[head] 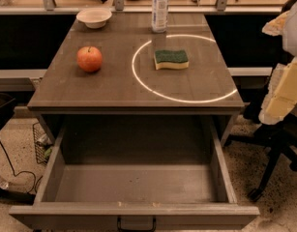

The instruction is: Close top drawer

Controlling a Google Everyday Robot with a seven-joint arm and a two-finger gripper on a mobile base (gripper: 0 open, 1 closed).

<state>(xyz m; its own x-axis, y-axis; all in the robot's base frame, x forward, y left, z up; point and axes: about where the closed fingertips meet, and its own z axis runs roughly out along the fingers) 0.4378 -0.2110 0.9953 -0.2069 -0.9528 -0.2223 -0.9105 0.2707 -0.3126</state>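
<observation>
The top drawer point(133, 183) of the grey-brown wooden table point(114, 88) is pulled far out toward the camera, and its inside is bare. Its front panel runs along the bottom edge of the view, with a small dark pull handle point(136, 224) at its centre. My gripper point(283, 93) shows as cream and white parts at the right edge, beside the table's right side and higher than the drawer. It touches neither the drawer nor the handle.
On the tabletop are a red apple point(89, 58), a green-and-yellow sponge point(171, 59) inside a ring of light, a white bowl point(94, 17) and a water bottle point(159, 6). A black office chair point(278, 149) stands right of the drawer. A wire basket point(41, 146) and cables lie left.
</observation>
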